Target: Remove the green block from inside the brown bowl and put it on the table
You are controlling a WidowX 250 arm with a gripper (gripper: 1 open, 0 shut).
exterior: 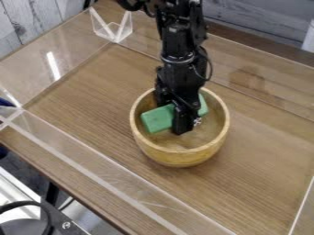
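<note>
A round light-brown wooden bowl (182,147) stands near the middle of the wood-grain table (86,87). Inside it, across both halves, lies the green block (156,118), tilted against the inner wall. My black gripper (179,126) reaches straight down into the bowl from the arm above. Its fingers are closed around the block's middle, so it is shut on the green block. The fingertips sit deep in the bowl and are partly hidden by its rim and the block.
Low clear acrylic walls (73,170) edge the tabletop on all sides. A clear acrylic bracket (114,26) stands at the far left corner. Bare tabletop lies left of and behind the bowl, and to its right.
</note>
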